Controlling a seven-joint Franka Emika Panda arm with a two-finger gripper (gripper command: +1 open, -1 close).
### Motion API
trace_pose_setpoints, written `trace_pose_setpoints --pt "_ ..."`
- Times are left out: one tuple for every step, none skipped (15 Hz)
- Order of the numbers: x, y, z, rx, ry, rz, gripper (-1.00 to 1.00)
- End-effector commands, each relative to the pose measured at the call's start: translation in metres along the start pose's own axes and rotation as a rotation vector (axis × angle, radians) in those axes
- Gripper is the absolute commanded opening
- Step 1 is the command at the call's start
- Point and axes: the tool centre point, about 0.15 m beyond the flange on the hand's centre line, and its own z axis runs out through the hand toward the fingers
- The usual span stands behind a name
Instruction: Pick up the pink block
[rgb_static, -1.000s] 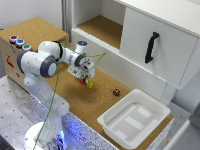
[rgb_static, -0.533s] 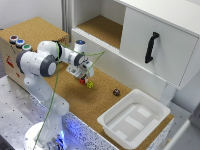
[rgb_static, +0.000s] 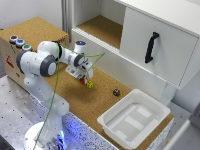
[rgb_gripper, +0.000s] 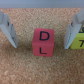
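While arm reaches low, claw (rgb_gripper: 41, 33) spread, straddling pink block (rgb_gripper: 43, 42)

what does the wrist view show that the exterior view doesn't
Only the wrist view shows the pink block sitting between the two fingers of the open gripper, apart from both, with the letters D and L on its face.

Only the exterior view shows the white bin, the dark block, the cabinet handle and the arm's body.

Both show the cork surface and the yellow block.
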Motion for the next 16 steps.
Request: trace_pose_setpoints --pt "-0.001 -0.012 0.006 0.022 0.071 -0.003 -1.00" --pt "-0.001 -0.012 0.008 0.024 0.052 -0.004 -1.00" --pt "-0.002 -0.012 0.010 0.024 0.043 -0.004 -1.00" --pt "-0.003 -0.010 0.012 0.033 0.031 0.002 -1.00" --pt "-0.005 -0.009 0.011 0.030 0.025 0.009 -1.00" --pt "-0.007 -0.007 0.012 0.033 0.018 0.008 -1.00" --pt "-0.008 -0.004 0.011 0.038 0.017 0.016 -1.00" --pt "-0.008 0.000 0.010 0.042 0.018 0.018 -1.00" --pt "-0.008 0.003 0.007 0.046 0.022 0.014 -1.00" --pt "-0.006 0.008 0.003 0.050 0.033 0.011 -1.00" --pt "-0.003 0.013 -0.003 0.051 0.046 -0.002 -1.00" --pt "0.000 0.018 -0.009 0.057 0.061 -0.018 -1.00" --pt "0.004 0.023 -0.016 0.057 0.077 -0.045 -1.00" --pt "0.009 0.030 -0.025 0.060 0.099 -0.078 -1.00" --pt "0.016 0.038 -0.034 0.062 0.116 -0.123 -1.00" --pt "0.021 0.045 -0.039 0.069 0.127 -0.154 -1.00"
